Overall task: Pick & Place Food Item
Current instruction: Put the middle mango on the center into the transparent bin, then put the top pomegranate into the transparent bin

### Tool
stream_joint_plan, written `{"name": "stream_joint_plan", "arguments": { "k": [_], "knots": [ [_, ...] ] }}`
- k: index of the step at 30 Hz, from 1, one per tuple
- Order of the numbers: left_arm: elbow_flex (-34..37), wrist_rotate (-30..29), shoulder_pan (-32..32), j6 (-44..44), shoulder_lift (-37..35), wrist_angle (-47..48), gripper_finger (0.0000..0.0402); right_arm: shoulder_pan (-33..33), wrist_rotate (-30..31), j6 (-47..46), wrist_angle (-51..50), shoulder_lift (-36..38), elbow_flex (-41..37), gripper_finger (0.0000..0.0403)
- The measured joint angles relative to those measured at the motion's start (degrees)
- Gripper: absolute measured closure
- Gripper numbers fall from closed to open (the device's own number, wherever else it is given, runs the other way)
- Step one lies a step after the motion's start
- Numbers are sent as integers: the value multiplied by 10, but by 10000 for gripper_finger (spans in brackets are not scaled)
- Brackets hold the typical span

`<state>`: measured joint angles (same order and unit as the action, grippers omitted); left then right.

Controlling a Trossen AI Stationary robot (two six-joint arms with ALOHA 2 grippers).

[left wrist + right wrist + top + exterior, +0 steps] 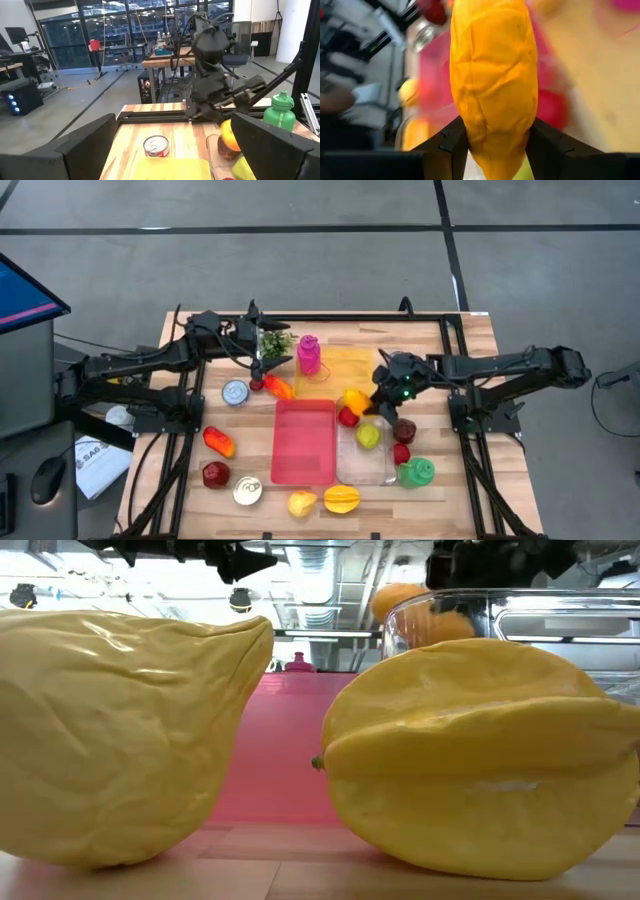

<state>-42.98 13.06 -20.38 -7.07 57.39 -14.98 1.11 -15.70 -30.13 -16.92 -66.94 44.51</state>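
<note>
The wooden table point(455, 370) is spread with toy foods, with a pink tray point(304, 442) at its middle and a clear container point(365, 463) set just beside it. An orange-yellow mango point(492, 90) is pinched between the fingers of the right gripper point(368, 406) above the container's far edge. The left gripper point(256, 368) is held with its fingers spread wide near a pink bottle point(309, 354) at the table's far side.

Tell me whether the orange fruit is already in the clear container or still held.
Still held. The right gripper is shut on the orange fruit, fingers pressing both its sides, just beside the clear container.
</note>
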Motion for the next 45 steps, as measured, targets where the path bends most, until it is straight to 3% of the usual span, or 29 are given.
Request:
{"name": "stream_joint_plan", "arguments": {
  "k": [6, 17, 24, 29, 38, 45],
  "knots": [
    [0, 0, 0, 0, 2, -1, 18, -20, -27, -1, -30, -13, 0, 237],
    [0, 0, 0, 0, 2, 0, 18, -18, -23, 21, -49, -16, 0, 138],
    [0, 0, 0, 0, 2, 0, 18, -3, -25, 53, -54, -16, 0, 134],
    [0, 0, 0, 0, 2, 0, 18, 22, -23, 126, -41, -16, 0, 133],
    [0, 1, 0, 0, 2, 0, 18, 86, -23, 272, 70, -16, 0, 133],
    [0, 1, 0, 0, 2, 0, 18, 129, -22, 334, 129, -16, 0, 133]
  ]
}}
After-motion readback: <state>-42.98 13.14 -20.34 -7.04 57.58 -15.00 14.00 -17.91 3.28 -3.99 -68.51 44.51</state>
